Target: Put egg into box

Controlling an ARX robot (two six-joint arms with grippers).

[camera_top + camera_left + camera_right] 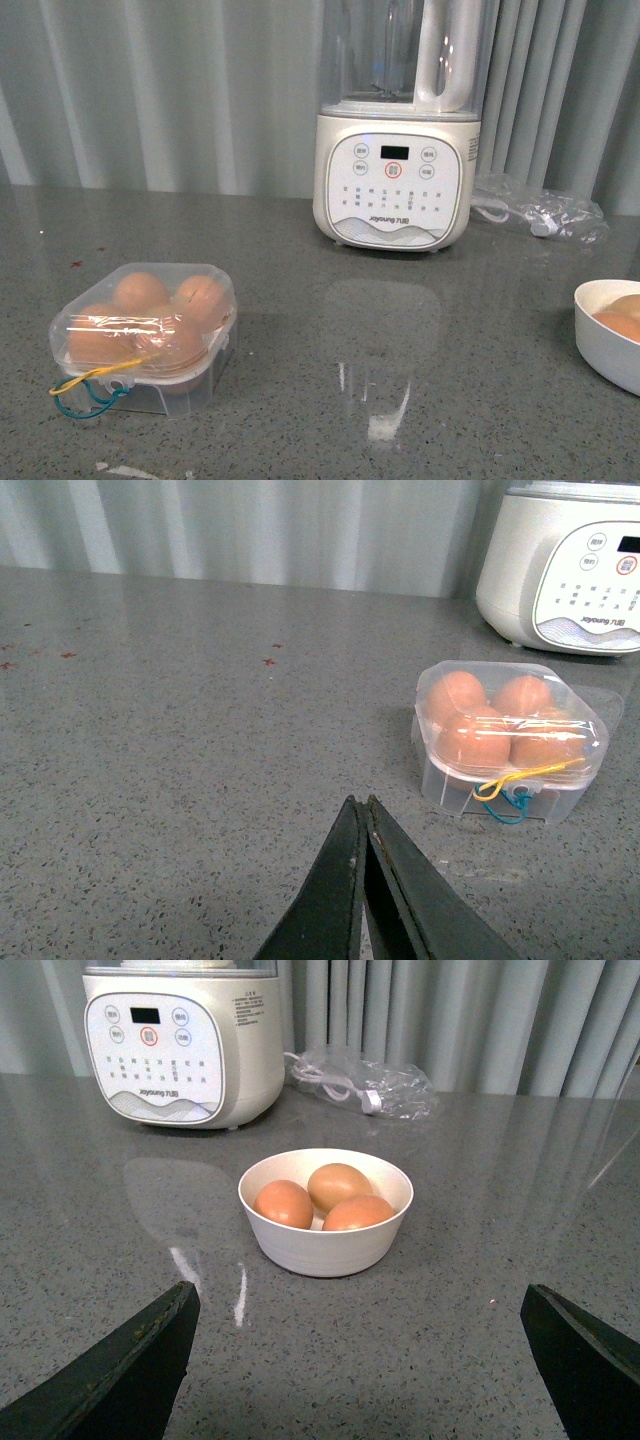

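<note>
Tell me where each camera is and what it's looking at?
Front view: on the robot's body, facing the table; sees the box of eggs, the blender and the bowl's edge; no arms show.
Left wrist view: on the left arm, looking over the shut left hand toward the box and blender.
Right wrist view: on the right arm, looking between the open right hand's fingers at the bowl holding three eggs, blender behind.
All three share the blender.

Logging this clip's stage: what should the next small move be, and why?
Probably just hold both hands back. The box already seems to hold four eggs under its lowered lid, the left hand is shut on nothing, and the open right hand is empty before the bowl.
</note>
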